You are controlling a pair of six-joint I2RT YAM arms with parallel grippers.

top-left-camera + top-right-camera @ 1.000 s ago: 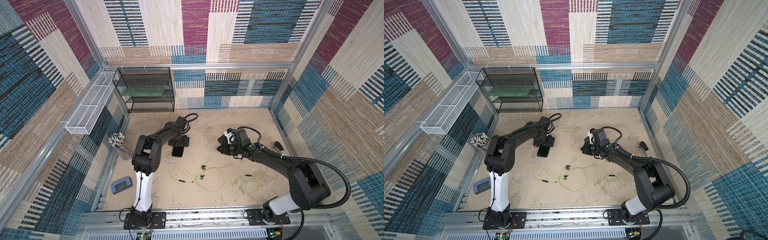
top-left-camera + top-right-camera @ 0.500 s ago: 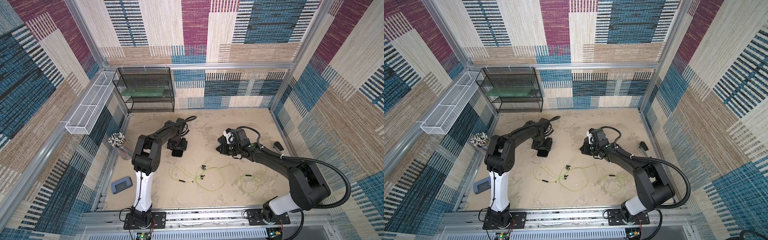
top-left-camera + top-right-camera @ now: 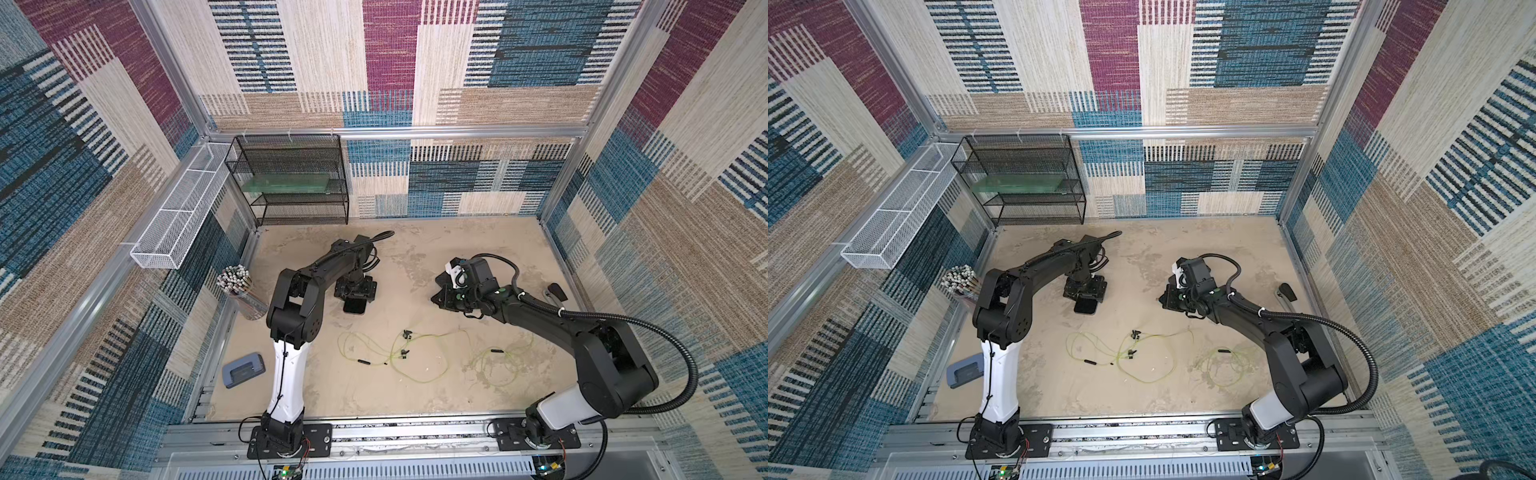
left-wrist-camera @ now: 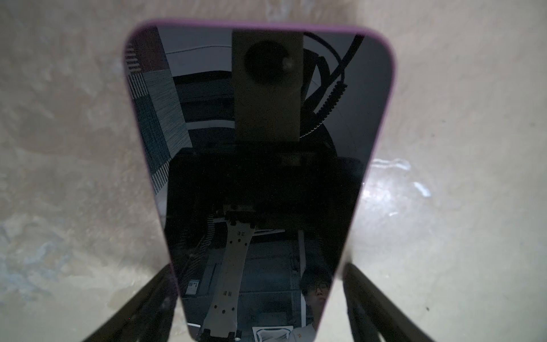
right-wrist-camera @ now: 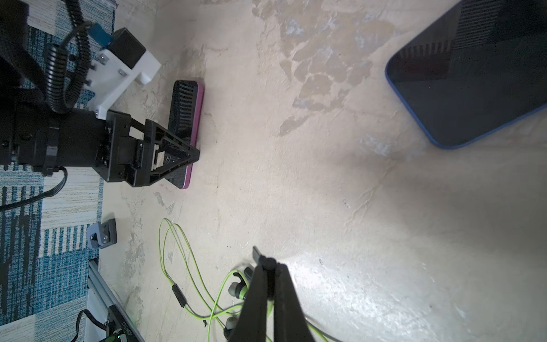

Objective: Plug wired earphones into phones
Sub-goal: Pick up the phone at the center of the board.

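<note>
1. The left gripper [image 3: 355, 290] hangs low over the pink-edged phone [image 3: 354, 306]. In both top views this phone lies flat, screen up, on the sandy table [image 3: 415, 257], left of the middle.
2. In the left wrist view the left gripper's fingers [image 4: 142, 305] stand wide apart, one just beside each long edge of that phone. I cannot tell whether they press on it.
3. The right gripper [image 5: 269, 265] has its fingers pressed together. I cannot tell whether anything is pinched between them.
4. The blue-edged phone [image 5: 473, 83] lies flat on the table, screen up, apart from the right gripper's tips.
5. One set of earphones [image 3: 415, 353] lies in loose yellow-green loops mid-table. It is nearer the front than the pink-edged phone and touches neither phone.
6. The second set [image 3: 500, 363] lies just beside it, in front of the right arm.
7. In the right wrist view, earbuds [image 5: 235, 288] and an inline remote [image 5: 179, 293] lie near the closed fingertips.
8. A grey-blue hole punch [image 3: 244, 369] sits at the table's front left edge.
</note>
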